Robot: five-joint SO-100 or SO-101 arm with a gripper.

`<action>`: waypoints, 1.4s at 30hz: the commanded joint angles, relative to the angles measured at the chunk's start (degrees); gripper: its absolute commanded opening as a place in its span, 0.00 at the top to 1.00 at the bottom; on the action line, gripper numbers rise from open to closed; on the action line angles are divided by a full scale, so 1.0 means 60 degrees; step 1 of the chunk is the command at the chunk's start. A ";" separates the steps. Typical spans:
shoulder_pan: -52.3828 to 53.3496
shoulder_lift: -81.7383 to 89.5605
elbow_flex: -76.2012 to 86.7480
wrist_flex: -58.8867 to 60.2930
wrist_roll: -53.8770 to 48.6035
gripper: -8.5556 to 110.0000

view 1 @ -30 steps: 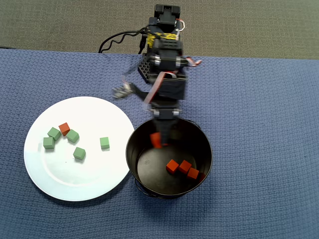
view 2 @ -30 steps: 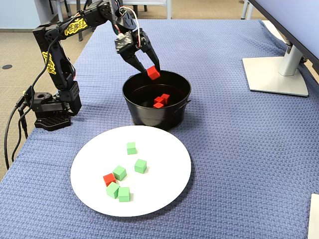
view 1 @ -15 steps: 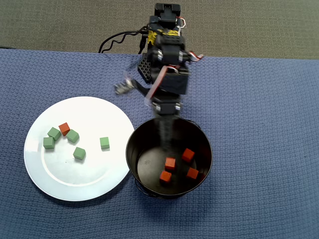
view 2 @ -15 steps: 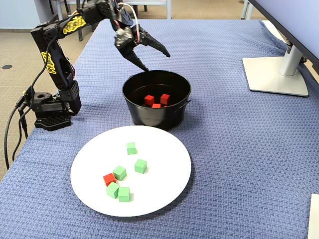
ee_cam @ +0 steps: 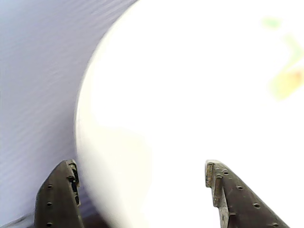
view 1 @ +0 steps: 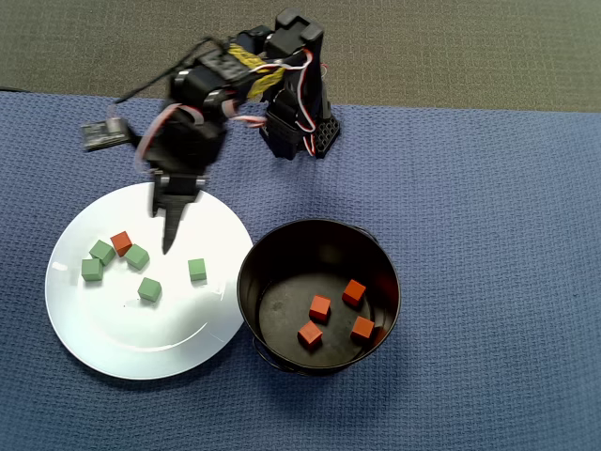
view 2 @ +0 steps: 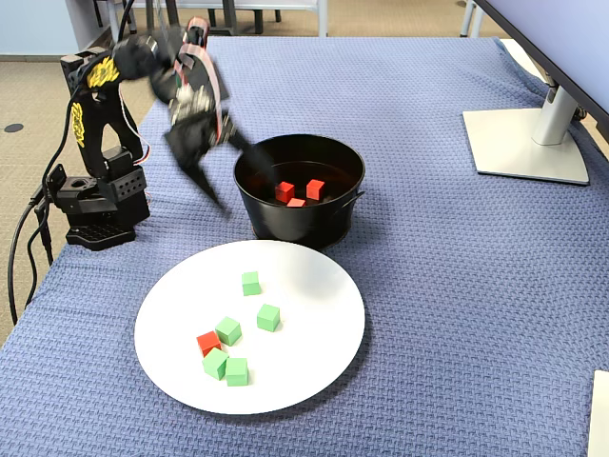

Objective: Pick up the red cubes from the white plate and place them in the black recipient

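One red cube (view 1: pixel 120 243) (view 2: pixel 207 342) lies on the left part of the white plate (view 1: pixel 122 338) (view 2: pixel 304 362), among green cubes. Several more red cubes (view 1: pixel 320 307) (view 2: pixel 284 192) rest on the bottom of the black recipient (view 1: pixel 282 235) (view 2: pixel 304 224), which stands just beside the plate. My gripper (view 1: pixel 169 246) (view 2: pixel 238 179) hangs open and empty above the plate's upper part, a short way right of the lone red cube. In the wrist view the gripper (ee_cam: pixel 140 164) is spread wide over the overexposed plate (ee_cam: pixel 190 95), and a blurred red-green smear (ee_cam: pixel 285 80) shows at upper right.
Several green cubes (view 1: pixel 138 256) (view 2: pixel 268 316) are scattered on the plate, some touching the red one. The arm's base (view 1: pixel 300 132) (view 2: pixel 95 205) stands behind the plate and the pot. A monitor stand (view 2: pixel 523 143) sits far off on the blue cloth.
The gripper let a red cube fall into the black recipient, opened, then swung from above the pot to above the plate. It is still moving, blurred in the fixed view.
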 commanded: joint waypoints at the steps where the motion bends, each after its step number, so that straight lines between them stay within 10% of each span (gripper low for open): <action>1: 0.1069 -0.0469 -0.0249 -0.0659 -0.1758 0.71; 18: 0.3032 -0.3369 0.0029 -0.3442 -0.4717 0.71; 42: 0.2622 -0.5127 0.0088 -0.4043 -0.4321 0.72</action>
